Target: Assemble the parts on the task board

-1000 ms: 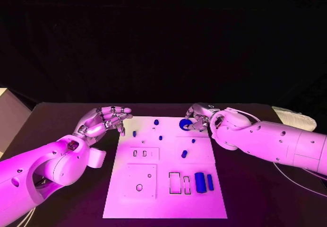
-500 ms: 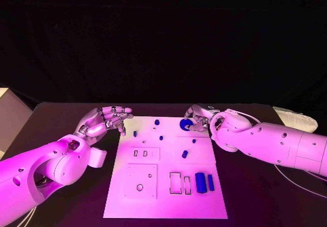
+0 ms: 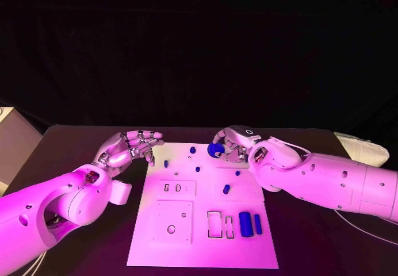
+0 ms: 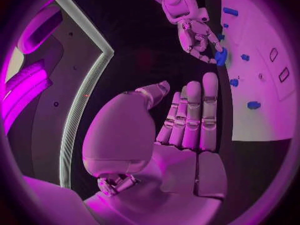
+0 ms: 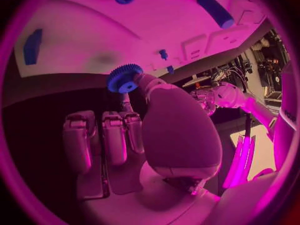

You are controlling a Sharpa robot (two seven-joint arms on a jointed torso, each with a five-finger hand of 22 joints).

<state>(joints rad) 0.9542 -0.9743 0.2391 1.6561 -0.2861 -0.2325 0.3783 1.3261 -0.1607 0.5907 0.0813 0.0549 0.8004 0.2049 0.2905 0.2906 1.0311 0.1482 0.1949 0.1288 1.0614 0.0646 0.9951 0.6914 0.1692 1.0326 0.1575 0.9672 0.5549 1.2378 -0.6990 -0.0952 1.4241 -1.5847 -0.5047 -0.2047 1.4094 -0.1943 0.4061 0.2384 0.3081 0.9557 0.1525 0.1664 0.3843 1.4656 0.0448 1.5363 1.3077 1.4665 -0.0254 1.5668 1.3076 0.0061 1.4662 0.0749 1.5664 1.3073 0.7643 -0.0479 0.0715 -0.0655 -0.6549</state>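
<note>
Your right hand [image 3: 230, 144] pinches a blue gear [image 3: 215, 150] over the far edge of the task board [image 3: 203, 253]. A small blue peg [image 3: 192, 149] stands just beside it, toward your left hand [image 3: 129, 146], which hovers empty, fingers apart.

No text, label, brand, number or sign can be read in these views, apart from part of some white lettering on your body at the right edge of the right wrist view. The task board [image 3: 202, 230] carries only blank outlines and holes, and the white arm shells bear no legible markings.
</note>
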